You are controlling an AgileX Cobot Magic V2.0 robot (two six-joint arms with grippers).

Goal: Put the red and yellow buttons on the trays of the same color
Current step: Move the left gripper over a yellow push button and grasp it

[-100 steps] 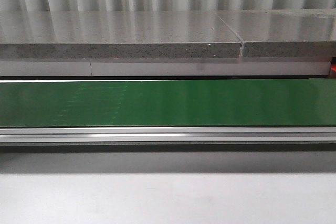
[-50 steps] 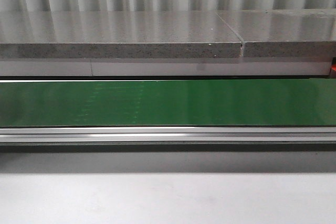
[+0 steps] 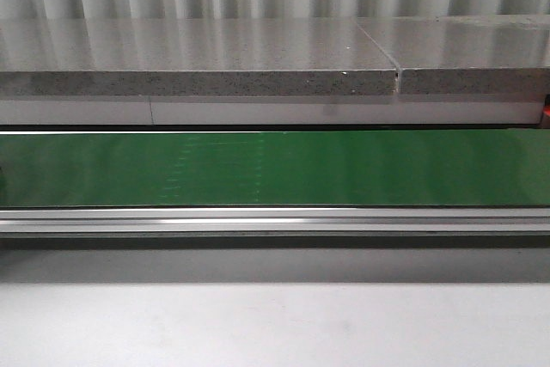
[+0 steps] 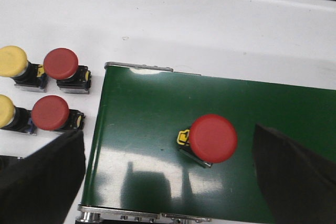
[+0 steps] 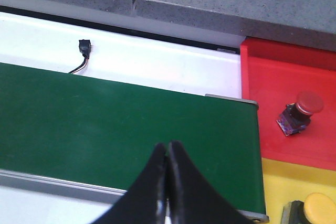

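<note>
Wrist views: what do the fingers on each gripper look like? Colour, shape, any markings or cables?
Left gripper: two broad black fingers, matte, with angular edges, showing at either side of the view. Right gripper: black fingers, smooth, tapering to narrow rounded tips. No markings or labels show on either pair, and no gripper cables are in view. The arms themselves appear in no view.

A long green conveyor belt [image 3: 275, 169] runs between a speckled grey stone ledge [image 3: 198, 56] and the white desk [image 3: 275, 324].
</note>
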